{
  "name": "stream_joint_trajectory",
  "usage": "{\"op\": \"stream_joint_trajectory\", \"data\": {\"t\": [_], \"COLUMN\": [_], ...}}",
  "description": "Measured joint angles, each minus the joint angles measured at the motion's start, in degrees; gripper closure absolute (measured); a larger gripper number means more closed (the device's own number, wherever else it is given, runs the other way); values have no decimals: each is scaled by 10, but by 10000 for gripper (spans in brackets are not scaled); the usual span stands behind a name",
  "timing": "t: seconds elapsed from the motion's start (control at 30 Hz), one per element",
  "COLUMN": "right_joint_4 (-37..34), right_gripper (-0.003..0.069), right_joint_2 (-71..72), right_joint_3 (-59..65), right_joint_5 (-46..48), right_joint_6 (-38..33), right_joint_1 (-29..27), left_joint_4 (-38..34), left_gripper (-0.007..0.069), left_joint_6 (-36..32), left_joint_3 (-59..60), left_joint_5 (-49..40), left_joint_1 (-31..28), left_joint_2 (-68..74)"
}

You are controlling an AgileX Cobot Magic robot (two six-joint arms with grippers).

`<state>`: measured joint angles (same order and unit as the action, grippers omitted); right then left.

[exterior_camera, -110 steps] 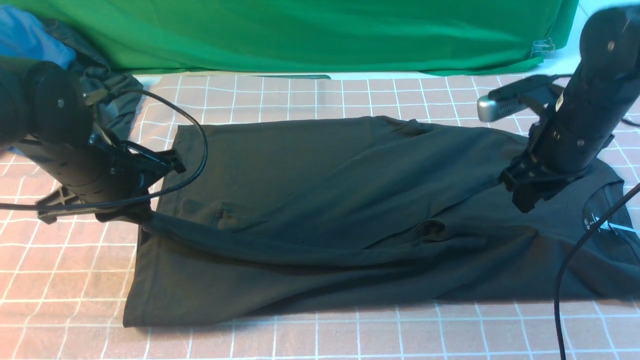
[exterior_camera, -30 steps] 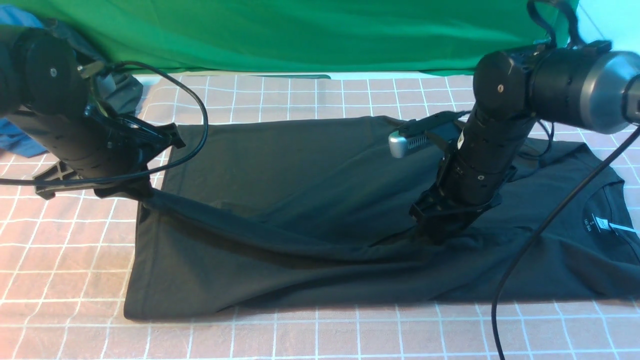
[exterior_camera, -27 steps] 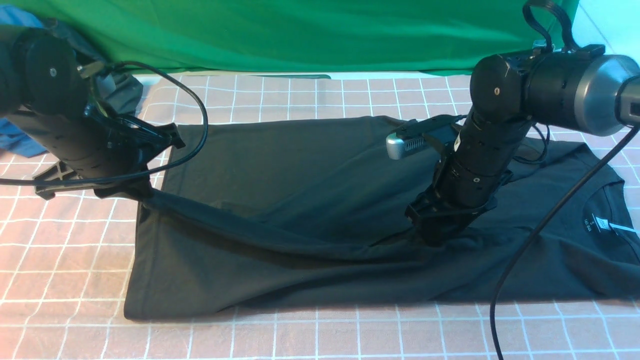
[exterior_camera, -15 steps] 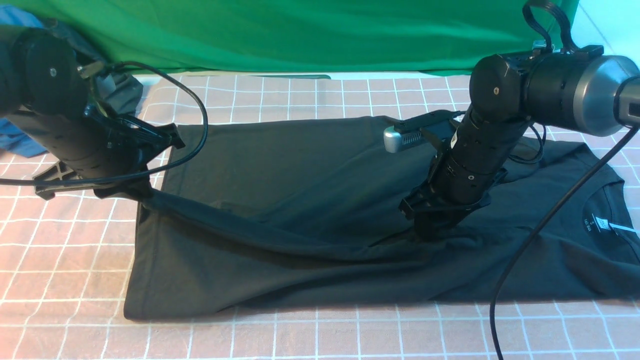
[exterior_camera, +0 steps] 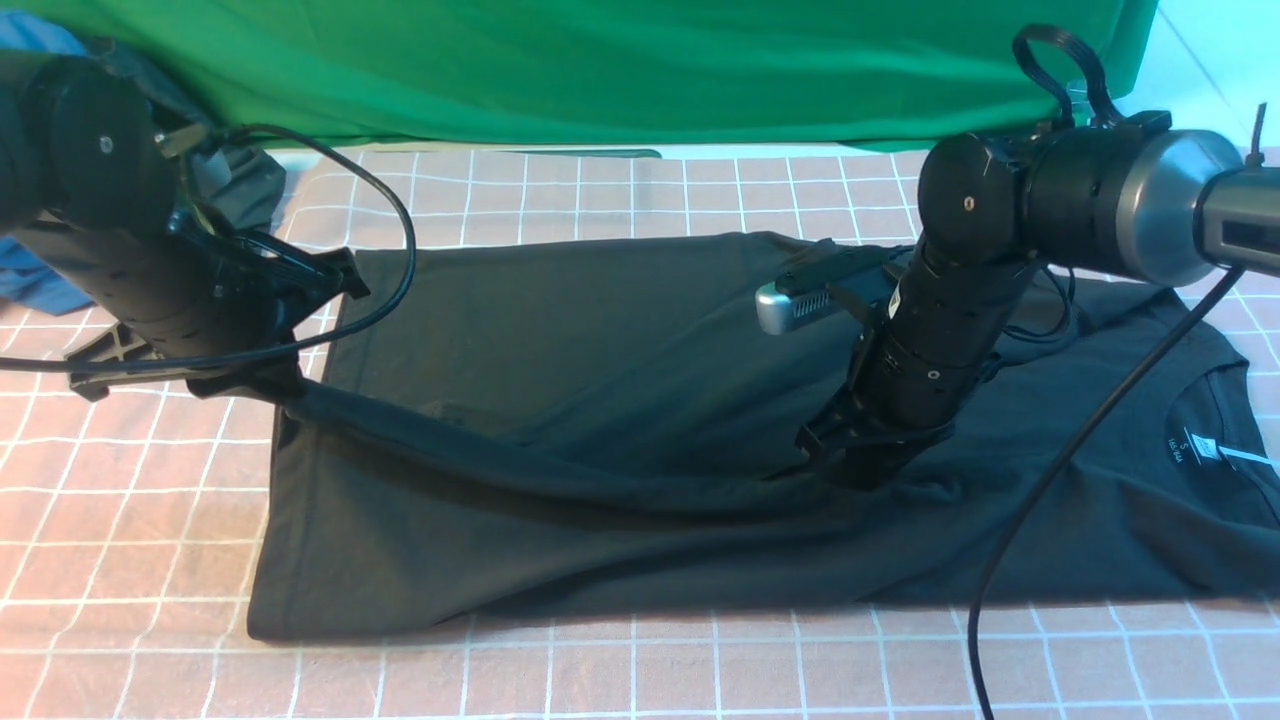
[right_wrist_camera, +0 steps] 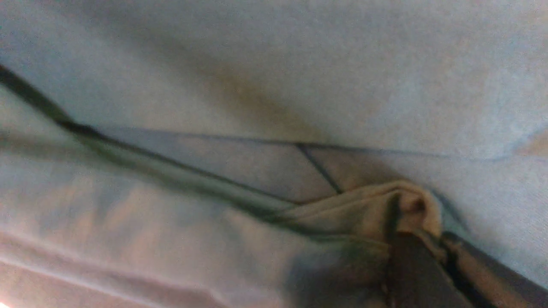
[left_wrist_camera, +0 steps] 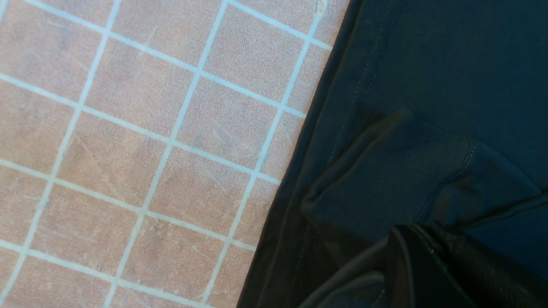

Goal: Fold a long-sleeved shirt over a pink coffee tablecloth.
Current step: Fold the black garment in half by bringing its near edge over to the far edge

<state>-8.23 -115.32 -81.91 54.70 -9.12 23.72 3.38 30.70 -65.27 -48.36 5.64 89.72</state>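
Observation:
The black long-sleeved shirt (exterior_camera: 600, 330) lies flat across the pink coffee tablecloth (exterior_camera: 700, 670), its neck label (exterior_camera: 1200, 450) at the far right. A fold of the shirt's body runs as a raised ridge from the shirt's left end toward its middle. My left gripper (exterior_camera: 280, 385) is shut on that fold at the shirt's hem edge; its fingertips (left_wrist_camera: 411, 248) show dark in the left wrist view. My right gripper (exterior_camera: 850, 470) is shut on a bunched fold (right_wrist_camera: 406, 205) of the shirt near the ridge's other end. The chest print is hidden.
A green cloth (exterior_camera: 600, 70) hangs along the back. A blue garment (exterior_camera: 40, 285) and a dark grey-green one (exterior_camera: 235, 180) lie at the back left behind my left arm. The right arm's black cable (exterior_camera: 1050, 500) drapes over the shirt's right half.
My right arm swung from near the collar down to the shirt's middle and closed on a fold, then drifted slightly left. The left arm rose slightly, holding the shirt's hem edge.

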Motion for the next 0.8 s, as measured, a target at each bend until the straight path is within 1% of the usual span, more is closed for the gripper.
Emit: {"op": "stream_joint_trajectory", "data": {"t": [0.1,0.33,0.57,0.8], "right_joint_4": [3,4,4,6], "right_gripper": [597,598,598,598], "right_joint_2": [9,71,78,78], "right_joint_3": [0,0,-1,-57], "right_joint_5": [7,26,38,19], "right_joint_6": [-1,-9,-29,-31], "right_joint_1": [-6,-52,-63,-63], "left_joint_4": [0,-5,-23,-5], "left_gripper": [595,595,595,595], "left_joint_6": [0,0,0,1], "left_joint_3": [0,-2,-39,-96], "left_joint_5": [0,1,0,12], "left_joint_1": [0,0,0,0], "left_joint_2": [0,0,0,22]}}
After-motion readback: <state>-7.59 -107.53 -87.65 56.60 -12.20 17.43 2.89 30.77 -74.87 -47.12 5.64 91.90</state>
